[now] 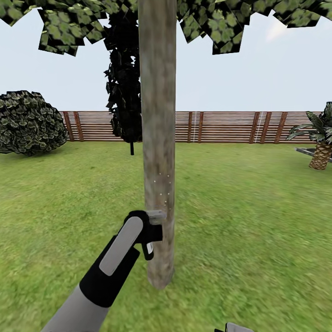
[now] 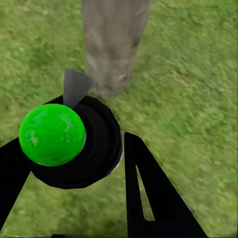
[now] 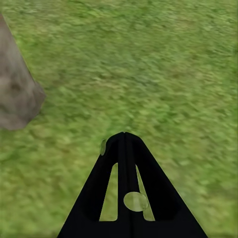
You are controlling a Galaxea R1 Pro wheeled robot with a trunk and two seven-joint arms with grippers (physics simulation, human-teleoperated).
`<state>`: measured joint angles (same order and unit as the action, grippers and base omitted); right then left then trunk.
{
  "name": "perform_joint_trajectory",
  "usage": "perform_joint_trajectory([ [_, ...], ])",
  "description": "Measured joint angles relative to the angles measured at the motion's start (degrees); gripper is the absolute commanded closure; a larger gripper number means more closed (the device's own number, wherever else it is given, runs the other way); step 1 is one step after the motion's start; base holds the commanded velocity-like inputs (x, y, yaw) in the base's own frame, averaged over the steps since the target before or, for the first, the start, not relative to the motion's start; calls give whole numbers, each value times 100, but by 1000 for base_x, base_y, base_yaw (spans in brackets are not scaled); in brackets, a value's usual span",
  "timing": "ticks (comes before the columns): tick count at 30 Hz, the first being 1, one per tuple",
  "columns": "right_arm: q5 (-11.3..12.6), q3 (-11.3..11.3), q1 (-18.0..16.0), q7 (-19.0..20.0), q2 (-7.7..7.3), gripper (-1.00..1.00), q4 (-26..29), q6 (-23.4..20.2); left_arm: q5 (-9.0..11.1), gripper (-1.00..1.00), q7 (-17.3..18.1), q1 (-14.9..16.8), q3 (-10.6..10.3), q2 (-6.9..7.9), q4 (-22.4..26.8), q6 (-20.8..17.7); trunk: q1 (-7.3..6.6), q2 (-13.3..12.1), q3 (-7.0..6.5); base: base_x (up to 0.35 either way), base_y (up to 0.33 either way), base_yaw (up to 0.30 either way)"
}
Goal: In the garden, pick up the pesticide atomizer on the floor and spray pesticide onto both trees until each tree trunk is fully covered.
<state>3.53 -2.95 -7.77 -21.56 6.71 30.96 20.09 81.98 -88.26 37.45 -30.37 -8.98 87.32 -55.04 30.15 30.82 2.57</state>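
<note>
Your left arm [image 1: 99,276] has a light grey forearm, then a black wrist section with a pale grey oval panel. Your fingers [image 2: 153,198] are flat black triangles with slotted cut-outs, as on the right [image 3: 125,198].

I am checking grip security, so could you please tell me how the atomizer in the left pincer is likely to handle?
The atomizer, held between the left pincer's fingers, looks rigid. Its round, smooth body might twist or slip in the grip. With its grey nozzle close to the tree trunk, a bump could probably shift it.
</note>
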Motion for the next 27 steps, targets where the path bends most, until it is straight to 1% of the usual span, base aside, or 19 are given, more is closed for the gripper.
perform_joint_trajectory([
  [2, 0, 0, 0, 0, 0, 100, 0, 0, -13, 100, 62, -1, -2, 3, -192, 1, 0, 0, 0, 0, 0, 0],
  [4, -1, 1, 0, 0, 0, 100, 0, 0, -31, 100, 258, -8, -2, 17, -504, -2, 0, 0, 0, 0, 0, 0],
  [7, 2, 1, 0, 0, 0, 100, 0, 0, -59, 100, 532, -18, -14, 34, -747, -4, 0, 0, 0, 0, 0, 0],
  [8, 2, 1, 0, 0, 0, 100, 0, 0, -155, 100, 879, -30, -24, 41, -882, 15, 0, 0, 0, 0, 0, 0],
  [9, 0, 1, 0, 0, 0, 100, 0, 0, -310, 100, 1188, -38, -39, 52, -948, 26, 0, 0, 0, 0, 0, 0],
  [10, -1, 1, 0, 0, 0, 100, 0, 0, -431, 100, 1348, -41, -45, 60, -979, 26, 0, 0, 0, 0, 0, 0],
  [11, -2, 1, 0, 0, 0, 100, 0, 0, -724, 100, 1631, -45, -54, 78, -1056, 27, 0, 0, 0, 0, 0, 0],
  [13, -3, 1, 0, 0, 0, 100, 0, 0, -1416, 100, 2173, -54, -63, 106, -1362, 107, 0, 0, 0, 0, 0, 0],
  [14, -3, 1, 0, 0, 0, 100, 0, 0, -1733, 100, 2468, -57, -66, 112, -1593, 235, 0, 0, 0, 0, 0, 0],
  [15, -3, 1, 0, 0, 0, 100, 0, 0, -2008, 100, 2782, -59, -69, 117, -1854, 400, 0, -1, 0, 0, 0, 0],
  [16, -3, 1, 0, 0, 0, 100, 0, 0, -2248, 100, 3101, -60, -71, 119, -2130, 561, 0, -1, 0, 0, 0, 0],
  [17, -3, -1, 0, 0, 0, 100, 0, 0, -2363, 100, 3261, -60, -73, 120, -2277, 638, 0, 0, 0, 0, 0, 0],
  [18, -3, -1, 0, 0, 0, 100, 0, 0, -2639, 100, 3679, -62, -84, 122, -2663, 820, 0, -1, 1, 0, 0, 0],
  [19, -3, -2, 0, 1, 0, 100, 0, 0, -2821, 100, 3920, -61, -89, 122, -2922, 945, 0, -1, 0, 0, 0, 0],
  [20, -3, -3, 0, 1, 0, 100, 0, 0, -2902, 100, 4025, -61, -90, 122, -3046, 1011, 0, 0, 0, 0, 0, 0],
  [21, -3, -4, 0, 1, 0, 100, 0, 0, -3027, 100, 4190, -61, -92, 122, -3263, 1130, 0, 0, 0, 0, 0, 0],
  [22, -3, -5, 0, 1, 0, 100, 0, 0, -3077, 100, 4266, -61, -93, 122, -3376, 1199, 0, 0, 0, 0, 0, 0],
  [23, -3, -4, 0, 1, 0, 100, 2, 0, -3165, 100, 4440, -62, -92, 123, -3669, 1365, 0, 0, 1, 0, 0, 0],
  [27, -3, -6, 1, 1, 0, 100, 1, 0, -3240, 100, 4747, -61, -98, 127, -4134, 1655, 0, 0, 0, 0, 0, 0],
])
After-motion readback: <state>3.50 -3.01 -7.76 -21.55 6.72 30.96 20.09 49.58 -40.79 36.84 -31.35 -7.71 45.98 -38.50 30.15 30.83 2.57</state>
